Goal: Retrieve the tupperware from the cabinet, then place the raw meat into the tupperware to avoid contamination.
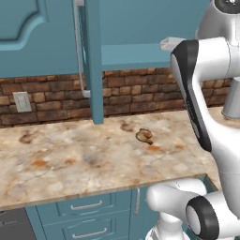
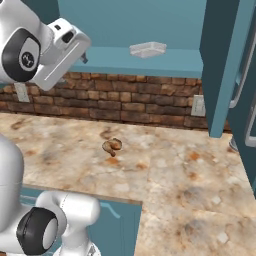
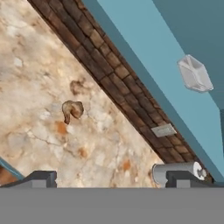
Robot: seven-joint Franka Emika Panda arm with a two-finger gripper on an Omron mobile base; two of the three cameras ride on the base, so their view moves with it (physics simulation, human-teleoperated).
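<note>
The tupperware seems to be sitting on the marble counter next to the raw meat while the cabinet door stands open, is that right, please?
Not quite. The tupperware sits on the shelf inside the cabinet, above the brick wall, as the right base view shows. The raw meat lies alone on the marble counter, and the cabinet door does stand open.

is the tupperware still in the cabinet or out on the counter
In the cabinet: the tupperware sits on its open shelf, doors swung wide. The raw meat lies alone on the counter below.

marble counter [image 1: 70, 159] | brick backsplash [image 1: 47, 93] | wall outlet [image 1: 21, 101] | grey cylinder [image 3: 173, 172]
</note>
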